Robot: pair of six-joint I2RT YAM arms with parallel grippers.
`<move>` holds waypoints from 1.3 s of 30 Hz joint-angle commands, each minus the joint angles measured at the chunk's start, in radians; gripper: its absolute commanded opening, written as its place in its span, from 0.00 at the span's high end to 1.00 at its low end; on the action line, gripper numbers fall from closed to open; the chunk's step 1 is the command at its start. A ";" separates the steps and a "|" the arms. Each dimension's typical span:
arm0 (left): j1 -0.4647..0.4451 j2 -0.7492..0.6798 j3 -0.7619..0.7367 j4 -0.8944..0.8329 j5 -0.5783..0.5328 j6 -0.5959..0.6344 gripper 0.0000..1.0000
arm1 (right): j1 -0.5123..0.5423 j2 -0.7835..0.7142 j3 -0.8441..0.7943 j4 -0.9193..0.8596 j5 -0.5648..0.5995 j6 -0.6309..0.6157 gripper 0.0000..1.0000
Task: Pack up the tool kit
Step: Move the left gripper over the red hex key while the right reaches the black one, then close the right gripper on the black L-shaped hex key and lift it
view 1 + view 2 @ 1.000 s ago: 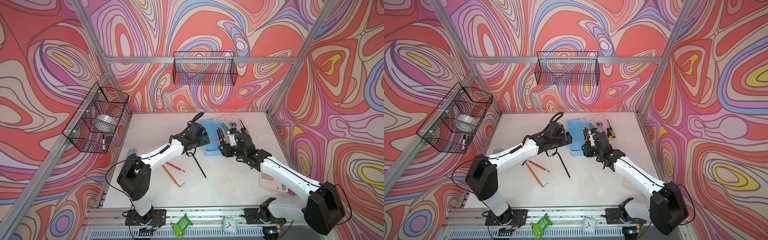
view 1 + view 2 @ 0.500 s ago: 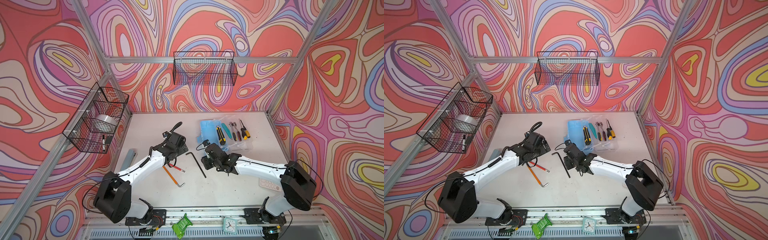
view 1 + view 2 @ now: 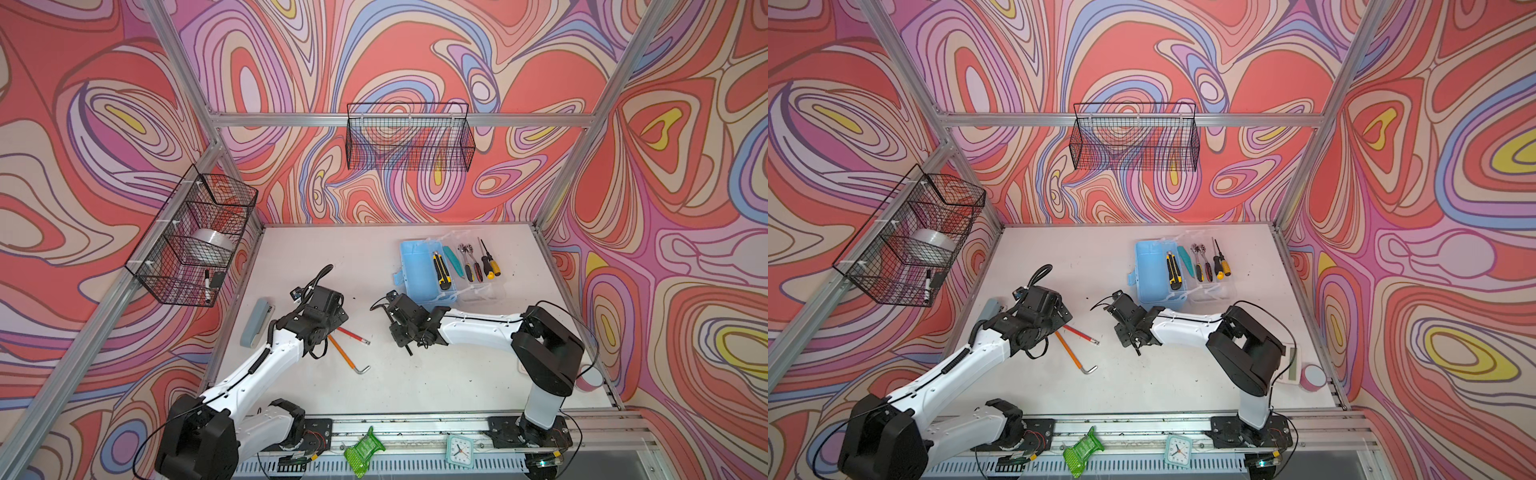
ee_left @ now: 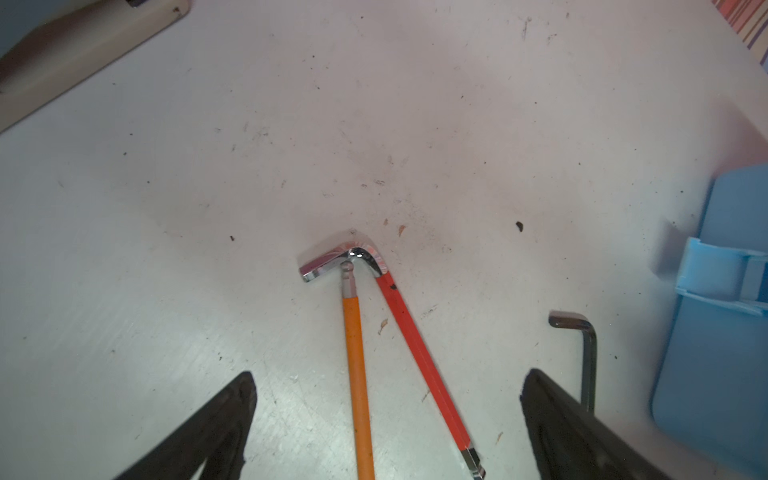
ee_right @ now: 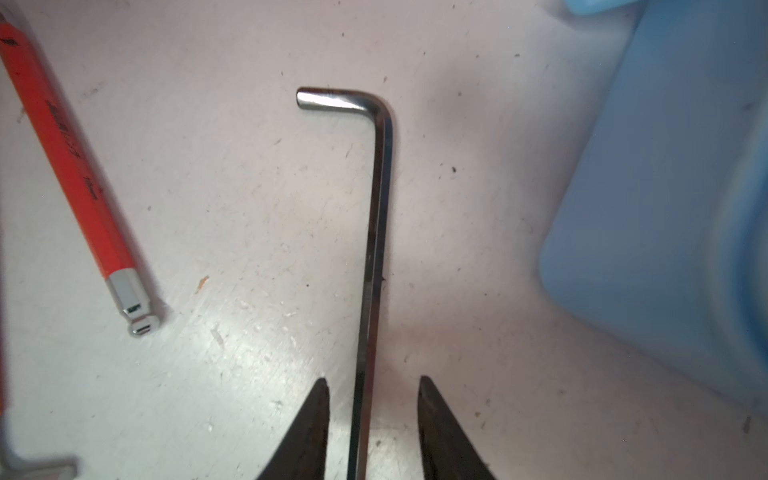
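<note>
Roughly halfway, I'd say. Nearest the front, the orange key (image 3: 345,356) and red key (image 3: 353,336) lie loose on the table (image 3: 415,395). The left gripper (image 4: 386,374) hovers over them, jaws wide apart, holding nothing. The right gripper (image 5: 372,379) straddles the steel key (image 5: 376,208), jaws apart either side of its shaft, not pinching yet. Further back the box (image 3: 419,270) sits open, a knife (image 3: 441,270) looks to be inside, and ratchets (image 3: 466,259) and screwdrivers (image 3: 486,259) are in the tray (image 3: 484,293) beside it. Still to do: three keys, then shut the box
</note>
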 commanded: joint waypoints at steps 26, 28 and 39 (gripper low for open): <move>0.031 -0.036 -0.024 -0.107 -0.004 0.061 0.00 | 0.002 0.138 0.040 -0.077 -0.034 0.004 0.89; 0.032 -0.034 -0.024 -0.103 0.006 0.064 0.00 | -0.001 0.135 0.039 -0.075 -0.033 0.006 0.91; 0.032 -0.040 -0.029 -0.075 0.056 0.098 0.00 | -0.040 0.086 0.002 -0.007 -0.064 0.071 1.00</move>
